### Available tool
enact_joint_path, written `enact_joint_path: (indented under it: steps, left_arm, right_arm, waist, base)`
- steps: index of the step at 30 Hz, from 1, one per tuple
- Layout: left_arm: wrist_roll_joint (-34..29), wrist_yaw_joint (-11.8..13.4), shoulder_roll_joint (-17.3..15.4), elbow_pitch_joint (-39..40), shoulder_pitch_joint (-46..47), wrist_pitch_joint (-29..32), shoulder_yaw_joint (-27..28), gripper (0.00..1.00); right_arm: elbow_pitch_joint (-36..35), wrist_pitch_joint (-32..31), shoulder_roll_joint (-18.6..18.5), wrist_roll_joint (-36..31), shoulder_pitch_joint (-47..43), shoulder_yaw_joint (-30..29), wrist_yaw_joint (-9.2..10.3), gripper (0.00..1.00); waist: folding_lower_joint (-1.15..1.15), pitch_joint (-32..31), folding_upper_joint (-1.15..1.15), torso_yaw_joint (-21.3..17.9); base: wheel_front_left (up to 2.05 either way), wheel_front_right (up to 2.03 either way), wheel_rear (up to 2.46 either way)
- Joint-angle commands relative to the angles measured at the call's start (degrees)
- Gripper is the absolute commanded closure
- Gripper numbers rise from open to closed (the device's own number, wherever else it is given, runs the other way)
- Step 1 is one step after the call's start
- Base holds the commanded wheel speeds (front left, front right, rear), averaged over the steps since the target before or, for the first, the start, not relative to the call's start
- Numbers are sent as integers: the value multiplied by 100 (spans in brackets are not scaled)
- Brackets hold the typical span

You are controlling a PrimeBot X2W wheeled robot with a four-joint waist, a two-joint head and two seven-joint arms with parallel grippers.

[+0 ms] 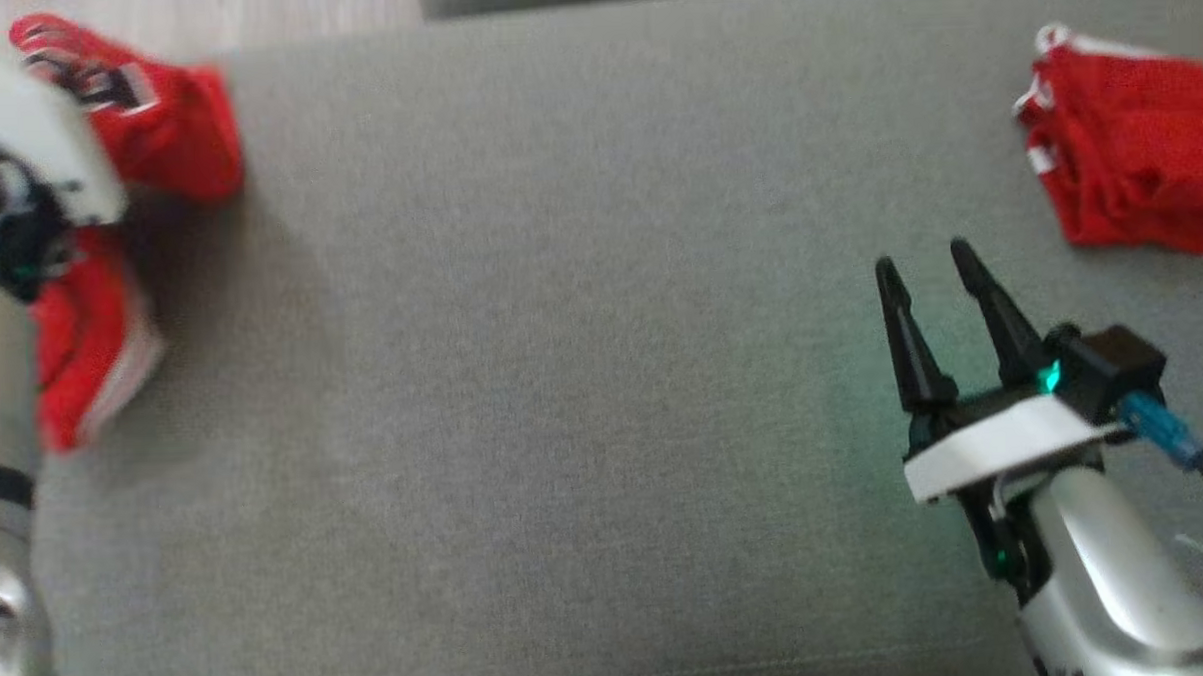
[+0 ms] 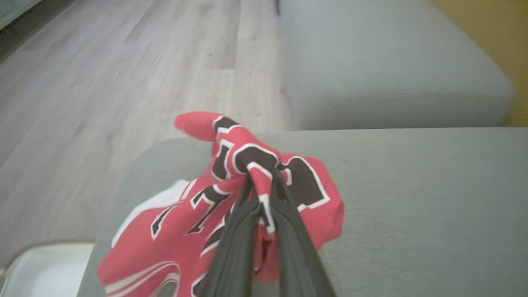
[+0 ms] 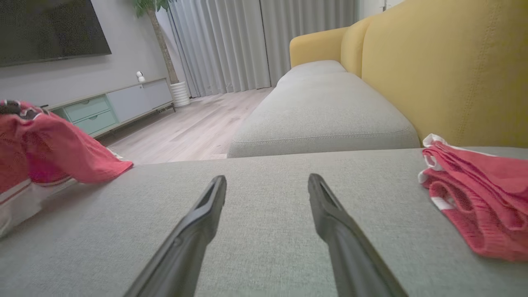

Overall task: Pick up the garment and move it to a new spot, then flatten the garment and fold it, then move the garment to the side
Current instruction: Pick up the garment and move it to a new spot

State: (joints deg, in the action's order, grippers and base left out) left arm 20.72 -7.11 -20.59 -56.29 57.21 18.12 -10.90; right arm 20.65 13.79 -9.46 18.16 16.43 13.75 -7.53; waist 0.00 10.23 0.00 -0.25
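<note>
A grey woven-fabric sofa seat (image 1: 583, 379) meets a yellow upholstered backrest (image 3: 445, 74). Beyond lie pale wood-plank flooring (image 3: 194, 128), grey pleated curtains (image 3: 247, 41) and a low cabinet with pale green drawers (image 3: 88, 113).

garment (image 1: 174, 133) at far left of the cushion (image 1: 563, 379), second garment (image 1: 1136, 159) at far right

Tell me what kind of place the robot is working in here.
Most likely a home living room. There is a grey-cushioned sofa with a yellow back, a large dark wall-mounted screen above a low cabinet with drawers, and floor-length curtains beside a wood-look floor.
</note>
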Motion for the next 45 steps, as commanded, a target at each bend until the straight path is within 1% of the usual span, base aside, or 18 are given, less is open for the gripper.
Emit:
enact_joint_path:
  steps: [1, 6, 10, 11, 14, 17, 19, 20, 22, 24, 26, 27, 28, 29, 33, 37, 41, 45]
  left_arm:
    - [104, -34, -175, 421, 109, -3, -74, 100]
    - [548, -36, -213, 1509, -101, 142, -861, 100]
    - [900, -36, -225, 2468, -299, 314, -1189, 100]
    - [1049, -36, -166, 2916, -446, 456, -1279, 100]
    - [1160, -10, 4, 3533, -740, 636, -1433, 100]
    - [1224, 117, 324, 4011, -1156, 671, -1648, 100]
    - [1228, 186, 585, 4170, -1482, 585, -1849, 100]
    - [1228, 186, 585, 4170, -1482, 585, -1849, 100]
    - [1257, 248, 870, 4142, -1824, 361, -2003, 100]
    - [1085, 291, 1086, 3908, -2113, 41, -2256, 100]
    - [1049, 270, 1363, 3533, -2408, -358, -2462, 100]
    - [1064, 250, 1464, 3312, -2537, -522, -2554, 73]
    - [1076, 225, 1538, 3088, -2633, -663, -2645, 19]
    - [1095, 202, 1595, 2884, -2697, -793, -2720, 0]
    - [1170, 164, 1710, 2408, -2663, -1338, -2811, 0]
    - [1172, 223, 1713, 2362, -2459, -1831, -2672, 0]
    - [1178, 352, 1435, 2659, -2419, -2172, -2401, 0]
    - [1107, 680, 928, 3212, -2618, -2505, -2043, 0]
  right_arm:
    - [-144, 68, 47, 45, -23, 51, 4, 0]
    - [-171, 38, 56, 37, -224, -11, 4, 0]
    - [-286, -42, 48, 15, -316, -67, 4, 0]
    - [-353, -85, 42, 8, -354, -96, 4, 0]
    - [-435, -139, 40, -4, -409, -141, 4, 0]
    - [-486, -163, 66, -2, -456, -160, 4, 0]
    - [-507, -181, 95, -4, -472, -145, 4, 0]
    - [-507, -181, 95, -4, -472, -145, 4, 0]
    - [-505, -182, 111, 0, -472, -113, 4, 0]
    - [-500, -185, 132, 1, -460, -74, 4, 0]
    - [-488, -185, 146, 3, -443, -38, 4, 0]
    - [-479, -185, 148, 7, -432, -26, 4, 0]
    - [-470, -184, 145, 11, -422, -18, 4, 0]
    - [-457, -187, 142, 14, -412, -13, 4, 0]
    - [-409, -199, 98, 14, -420, -47, 4, 0]
    - [-388, -213, 64, 2, -486, -99, 4, 0]
    - [-412, -214, 44, -8, -561, -186, 4, 0]
    - [-497, -226, 27, -26, -632, -255, 4, 0]
  waist:
    - [0, -428, 0, -41]
    - [0, -799, 0, -177]
    - [0, -949, 0, -352]
    - [0, -978, 0, -453]
    - [0, -969, 0, -604]
    - [0, -935, 0, -749]
    - [0, -896, 0, -843]
    - [0, -896, 0, -843]
    - [0, -861, 0, -930]
    - [0, -819, 0, -1010]
    - [0, -787, 0, -1067]
    - [0, -772, 0, -1087]
    - [0, -758, 0, -1100]
    - [0, -750, 0, -1108]
    - [0, -757, 0, -1026]
    - [0, -856, 0, -846]
    - [0, -972, 0, -660]
    - [0, -1017, 0, -499]
  base:
    - [0, 0, 0]
    - [0, 0, 0]
    - [0, 0, 0]
    - [0, 0, 0]
    - [0, 0, 0]
    - [0, 0, 0]
    - [0, 0, 0]
    - [0, 0, 0]
    - [0, 0, 0]
    - [0, 0, 0]
    - [0, 0, 0]
    - [0, 0, 0]
    - [0, 0, 0]
    - [0, 0, 0]
    - [0, 0, 0]
    - [0, 0, 0]
    - [0, 0, 0]
    - [0, 0, 0]
